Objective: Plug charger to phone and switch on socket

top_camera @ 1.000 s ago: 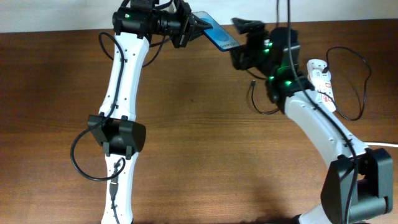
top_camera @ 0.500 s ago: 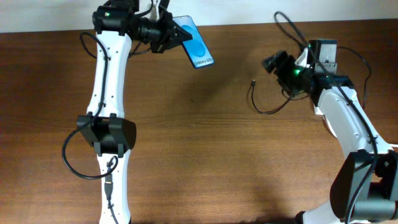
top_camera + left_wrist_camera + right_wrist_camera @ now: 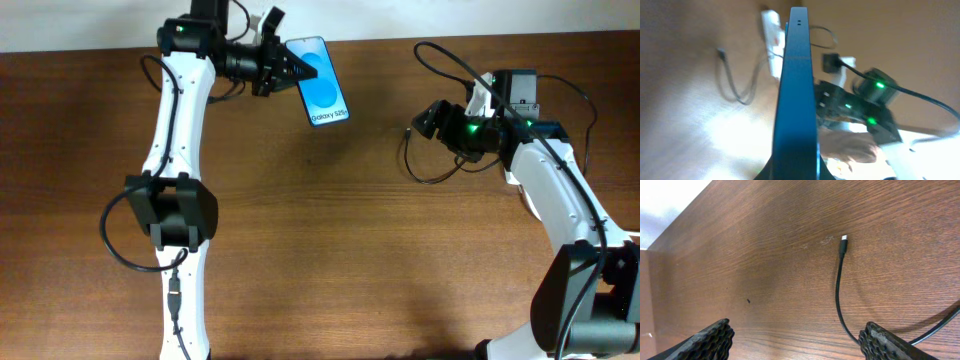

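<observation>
The phone (image 3: 324,84), blue screen up with "Galaxy S25" at its near end, is held in the air by my left gripper (image 3: 288,68), which is shut on its left long edge. In the left wrist view it shows edge-on (image 3: 796,90) between the jaws (image 3: 795,172). The charger (image 3: 412,168), a thin black cable, lies looped on the table with its plug tip (image 3: 843,240) pointing away. My right gripper (image 3: 424,119) is open and empty above the table, the cable (image 3: 837,297) running between its fingers (image 3: 802,341). The socket (image 3: 771,26) is white; overhead, my right arm hides it.
The brown table's back edge (image 3: 380,42) runs just behind both grippers. More black cable loops at the far right (image 3: 583,120). My right arm (image 3: 860,100) fills the space beyond the phone in the left wrist view.
The two grippers drew apart from a meeting near the back edge. The left one swung the phone left and turned its screen up. The right one then came back left over the cable's plug end.
</observation>
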